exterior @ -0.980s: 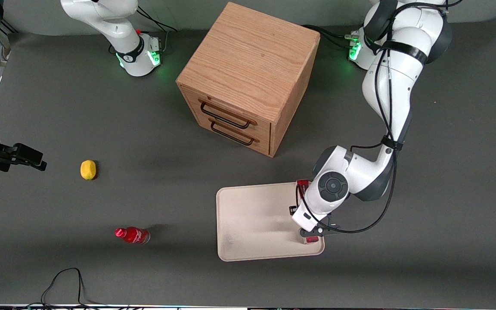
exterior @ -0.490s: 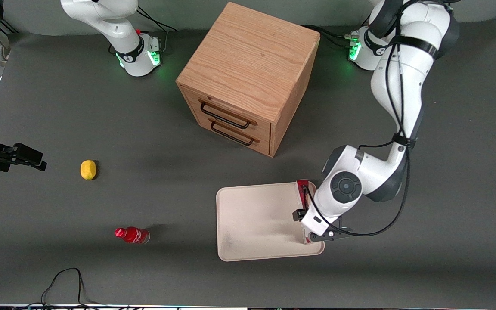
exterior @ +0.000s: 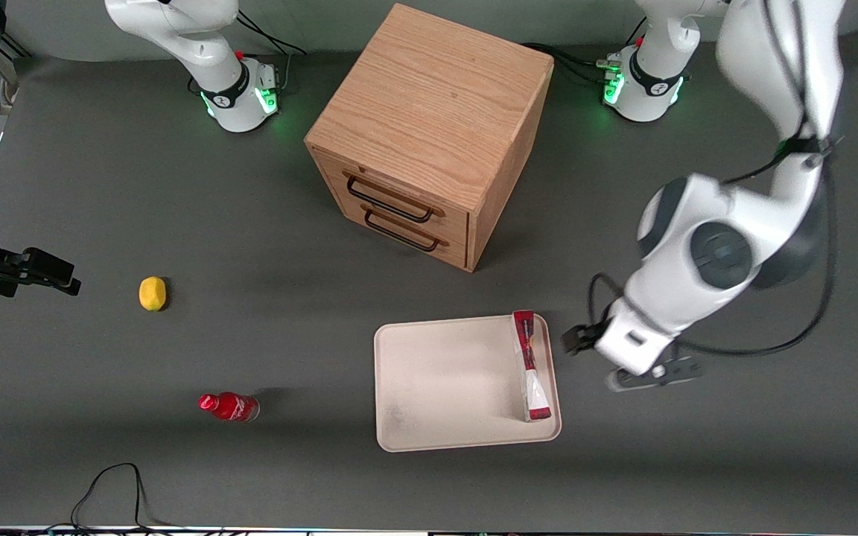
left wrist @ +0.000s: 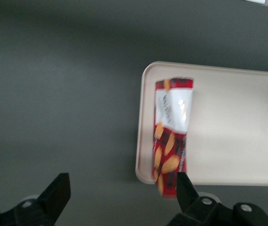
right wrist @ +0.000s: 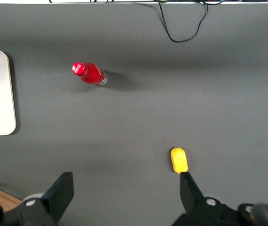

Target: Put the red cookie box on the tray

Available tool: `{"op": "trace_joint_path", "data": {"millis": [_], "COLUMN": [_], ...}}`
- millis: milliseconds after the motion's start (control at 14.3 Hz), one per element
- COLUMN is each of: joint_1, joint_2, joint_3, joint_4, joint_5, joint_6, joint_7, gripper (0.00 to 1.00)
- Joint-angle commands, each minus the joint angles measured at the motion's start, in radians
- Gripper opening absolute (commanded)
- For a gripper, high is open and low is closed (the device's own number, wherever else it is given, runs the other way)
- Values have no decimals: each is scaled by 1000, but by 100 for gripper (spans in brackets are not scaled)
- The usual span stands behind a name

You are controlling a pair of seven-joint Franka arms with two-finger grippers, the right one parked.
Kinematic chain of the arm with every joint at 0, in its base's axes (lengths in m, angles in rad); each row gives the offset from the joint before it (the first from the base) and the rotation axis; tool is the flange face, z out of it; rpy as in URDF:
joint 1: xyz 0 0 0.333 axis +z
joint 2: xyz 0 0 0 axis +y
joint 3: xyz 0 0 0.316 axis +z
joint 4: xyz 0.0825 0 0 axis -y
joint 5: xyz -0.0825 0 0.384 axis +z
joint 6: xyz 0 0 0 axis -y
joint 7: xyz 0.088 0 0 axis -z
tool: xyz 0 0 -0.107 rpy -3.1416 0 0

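Now the red cookie box (exterior: 531,365) lies flat in the tray (exterior: 444,387), along the rim at the working arm's end. The gripper (exterior: 626,365) hangs above the bare table just beside the tray, jaws spread and holding nothing.

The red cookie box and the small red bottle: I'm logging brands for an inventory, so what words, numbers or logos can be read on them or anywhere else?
No text can be read.
Red cookie box on the tray: its white label patch carries print, blurred.
Red bottle: white marking, too small to read.
Wooden drawer cabinet, yellow object: no lettering visible.
The gripper hangs open above the table beside the tray, unmarked.
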Motion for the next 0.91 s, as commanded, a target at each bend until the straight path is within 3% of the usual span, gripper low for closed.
{"op": "trace_joint_path", "data": {"millis": [0,420,630,840], "joint_1": [61,167,196,200], "joint_2": [-227,-537,-598,-617], "joint_3": [48,141,166,172], "joint_4": [-199,-384,-397,-394], "joint_5": [-48,-47,-47,-44], "joint_6": [-118,-206,-232,-283], "joint_7": [97,388,516,527], "gripper": [100,100,100,100]}}
